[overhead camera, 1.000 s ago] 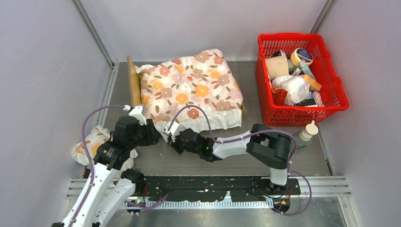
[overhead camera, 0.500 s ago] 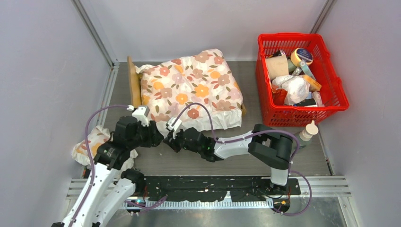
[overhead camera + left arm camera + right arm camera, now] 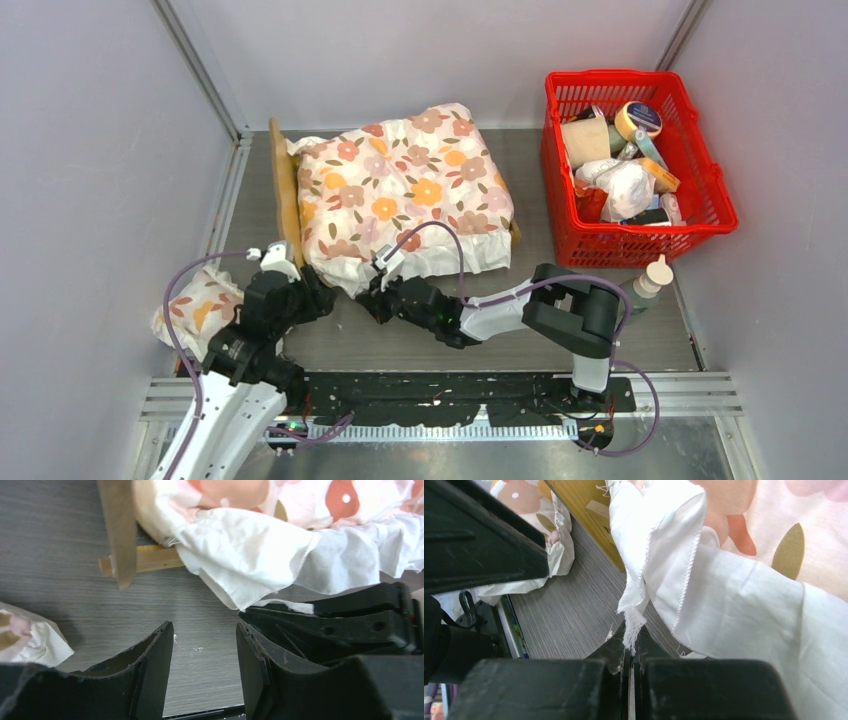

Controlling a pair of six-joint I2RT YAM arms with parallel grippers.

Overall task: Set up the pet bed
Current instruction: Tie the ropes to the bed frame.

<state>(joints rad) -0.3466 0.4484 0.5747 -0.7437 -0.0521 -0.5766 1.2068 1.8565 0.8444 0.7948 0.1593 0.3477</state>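
Left tool (image 3: 325, 293) is pulling back toward its base since the earlier frame, and the right tool (image 3: 378, 292) is already shut on the cushion (image 3: 400, 185).

Top: bed (image 3: 284, 185) is sitting far-left on the desk (image 3: 528, 180), mostly under the cushion.

Left wrist: left tool is hanging half open, holding nothing and facing the bed rail.

Right wrist: right tool is pinching the cushion's hem.

Judging: the frame is looking stiff and light. The rail is offering the firmest hold. The cushion fabric is hanging limp and likely to slip.

Top view: you look down from above and behind, whole table (image 3: 340, 345) in frame. Wrist views sit low and close; left faces far, right far-left. All three share the pet bed (image 3: 285, 190) near-left corner.
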